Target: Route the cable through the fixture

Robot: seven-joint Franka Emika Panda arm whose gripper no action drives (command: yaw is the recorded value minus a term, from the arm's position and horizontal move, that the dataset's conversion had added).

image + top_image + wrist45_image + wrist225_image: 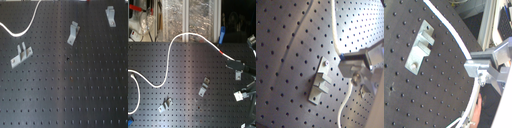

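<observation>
Our hand (234, 67) pinches the long white cord (188, 36) above the black perforated bench (188, 95); slack could snag a small metal clip (203, 89), we judge.

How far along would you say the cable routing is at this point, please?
Early stage. Done: the claw has the cable gripped near one end. In hand: that end is held above the board near a clip, apart from it. Left: all routing; in the first exterior view the three clips hold no cable.
</observation>
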